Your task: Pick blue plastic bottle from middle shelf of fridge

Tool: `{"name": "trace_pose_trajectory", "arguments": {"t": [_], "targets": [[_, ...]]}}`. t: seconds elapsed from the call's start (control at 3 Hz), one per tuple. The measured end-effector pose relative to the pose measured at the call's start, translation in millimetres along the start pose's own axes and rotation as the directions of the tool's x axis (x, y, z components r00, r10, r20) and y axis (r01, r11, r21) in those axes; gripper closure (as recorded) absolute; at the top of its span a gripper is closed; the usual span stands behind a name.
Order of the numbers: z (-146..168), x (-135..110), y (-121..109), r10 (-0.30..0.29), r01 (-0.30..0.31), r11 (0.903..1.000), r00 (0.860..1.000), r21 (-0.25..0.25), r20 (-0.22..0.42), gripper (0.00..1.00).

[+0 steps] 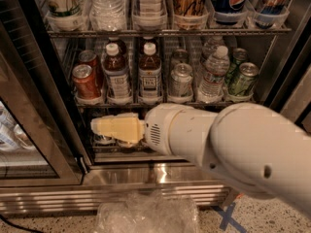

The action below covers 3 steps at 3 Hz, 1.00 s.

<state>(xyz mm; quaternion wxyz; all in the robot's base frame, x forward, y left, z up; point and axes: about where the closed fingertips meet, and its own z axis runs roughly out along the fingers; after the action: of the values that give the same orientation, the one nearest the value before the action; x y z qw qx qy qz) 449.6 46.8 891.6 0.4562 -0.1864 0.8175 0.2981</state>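
Inside the fridge (146, 176), the blue plastic bottle (149, 76) is not yet grasped; the gripper (whether open or closed cannot be told) is held below the middle shelf (189, 102).

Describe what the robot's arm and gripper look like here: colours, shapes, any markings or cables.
The arm is glossy white, built of thick rounded cylindrical segments, with a small vent grille at the wrist end and one dark round hole on the big segment. No cables show on the arm. The gripper is pale cream-yellow, blocky and tapering, in front of the lowest rack, below the middle shelf.
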Motion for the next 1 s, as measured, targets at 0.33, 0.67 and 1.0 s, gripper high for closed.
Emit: {"name": "trace_pose_trajectory", "arguments": {"t": [0.33,0.67,1.0], "targets": [[3,15,0,0.011,-0.014,0.9898,1.0,0.141,0.025,0.0],[-1,9,-11,0.051,-0.066,0.977,0.996,0.203,0.078,0.0],[0,8,-11,0.05,-0.065,0.9775,0.996,0.201,0.078,0.0]]}}
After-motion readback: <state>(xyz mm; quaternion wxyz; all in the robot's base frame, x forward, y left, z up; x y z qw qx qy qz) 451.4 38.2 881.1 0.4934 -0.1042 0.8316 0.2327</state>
